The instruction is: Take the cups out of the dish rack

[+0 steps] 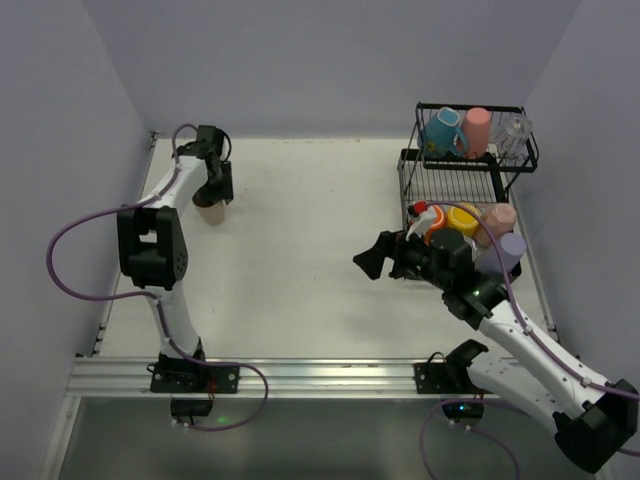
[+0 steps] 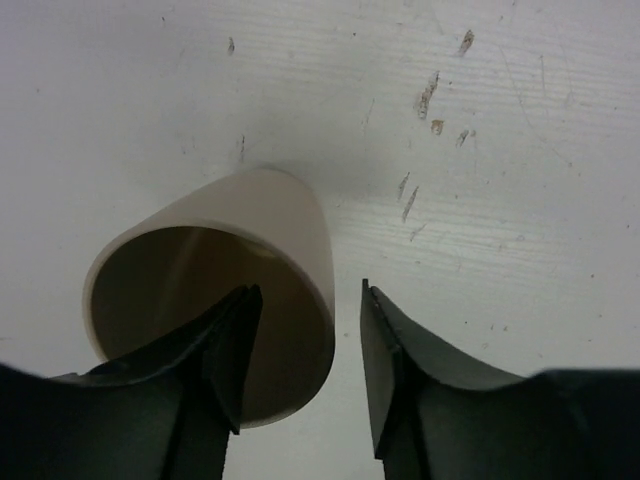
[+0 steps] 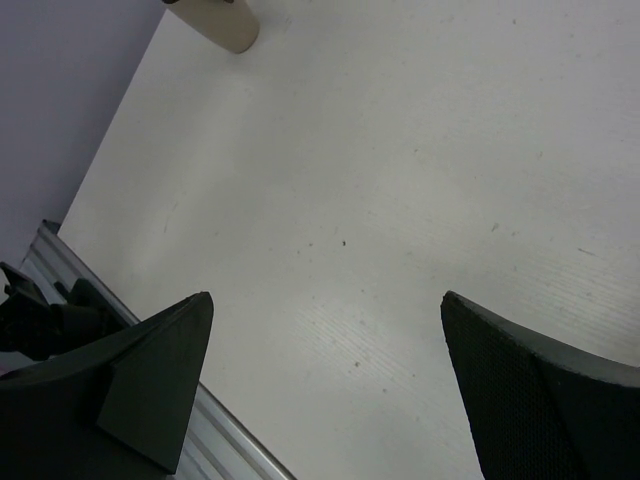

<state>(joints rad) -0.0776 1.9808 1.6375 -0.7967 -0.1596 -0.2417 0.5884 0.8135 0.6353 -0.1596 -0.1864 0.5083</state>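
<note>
The left gripper point(image 2: 305, 293) is at the far left of the white table point(image 1: 300, 230). Its two black fingers are apart around the wall of a small beige plastic cup point(image 2: 265, 215), one finger inside the mouth and the other outside, not touching it. The right gripper point(image 3: 325, 300) is wide open and holds nothing. It is just beside the black wire two-tier dish rack point(image 1: 450, 185) at the far right, where the other coloured cups point(image 1: 477, 130) sit.

One dish rack point(image 1: 455, 185) with about seven cups point(image 1: 477, 130) in it, and one beige cup point(image 1: 211, 211) outside.
</note>
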